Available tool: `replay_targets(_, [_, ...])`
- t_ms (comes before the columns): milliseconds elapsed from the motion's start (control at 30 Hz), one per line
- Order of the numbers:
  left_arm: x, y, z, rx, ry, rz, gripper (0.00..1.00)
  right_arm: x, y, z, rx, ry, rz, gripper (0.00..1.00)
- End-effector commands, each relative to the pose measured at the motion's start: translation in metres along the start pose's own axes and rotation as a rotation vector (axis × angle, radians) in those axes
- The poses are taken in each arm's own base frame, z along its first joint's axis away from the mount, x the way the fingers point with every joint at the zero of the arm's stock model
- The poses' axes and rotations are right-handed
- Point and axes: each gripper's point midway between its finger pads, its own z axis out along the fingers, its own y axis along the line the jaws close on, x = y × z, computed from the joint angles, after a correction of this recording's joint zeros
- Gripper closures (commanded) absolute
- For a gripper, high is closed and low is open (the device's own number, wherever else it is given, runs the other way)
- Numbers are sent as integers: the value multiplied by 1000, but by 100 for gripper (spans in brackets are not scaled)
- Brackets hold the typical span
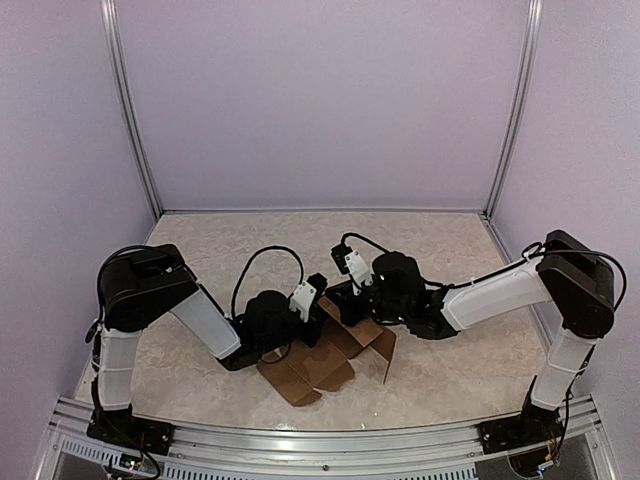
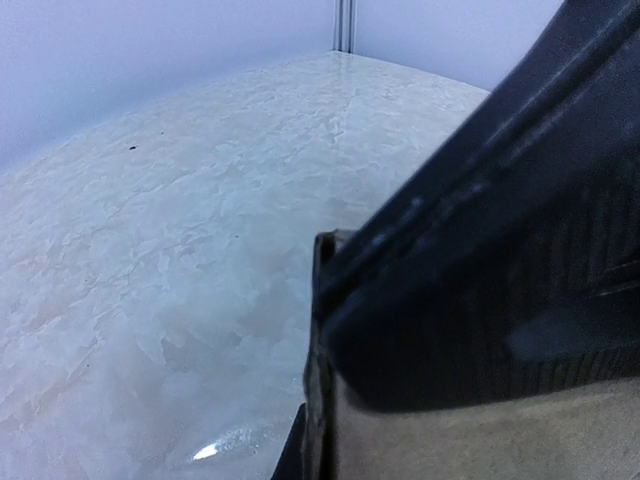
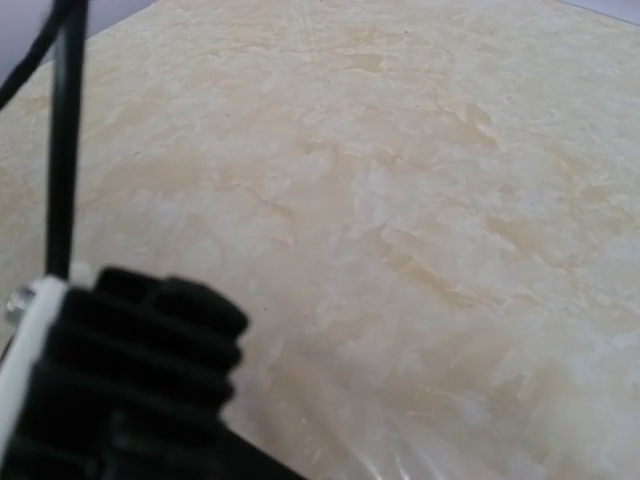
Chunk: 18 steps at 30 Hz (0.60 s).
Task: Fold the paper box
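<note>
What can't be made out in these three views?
- Top view: whether the left end effector or right end effector grips the paper box; their own bodies hide the contact.
- Left wrist: most of the box, blocked by a close, blurred finger and cut off below.
- Right wrist: no box in frame; the dark ribbed part is too blurred to identify.
</note>
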Motion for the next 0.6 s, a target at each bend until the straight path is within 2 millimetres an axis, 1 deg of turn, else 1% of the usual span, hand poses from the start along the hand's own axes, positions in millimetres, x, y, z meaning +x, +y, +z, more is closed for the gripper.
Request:
replay_targets(0, [-9, -3, -5, -25, -8, 32, 100, 24, 0, 4, 7, 81, 9, 100])
replay_targets(133, [-12, -6, -6, -47, -4, 58, 100, 23, 0, 4, 8, 80, 14, 100])
replay_targets(167, [-13, -7, -6, -49, -4, 58, 96, 22, 1, 4, 7, 80, 14, 100])
replay_targets(233, [-13, -7, -8, -53, -8, 59, 86, 23, 0, 4, 10, 81, 14, 100])
replay_targets(300, [-13, -7, -9, -59, -11, 78, 80, 23, 0, 4, 9, 82, 16, 100])
replay_targets(367, [-13, -6, -9, -60, -14, 79, 77, 23, 1, 4, 8, 81, 16, 100])
replay_targets(467, [-13, -7, -9, -58, -14, 79, 76, 22, 1, 4, 7, 82, 16, 100])
replay_targets(500, [-13, -7, -9, -57, -13, 81, 78, 22, 1, 4, 9, 82, 15, 100])
replay_targets(567, [-11, -7, -8, -58, -10, 82, 86, 22, 1, 3, 9, 83, 14, 100])
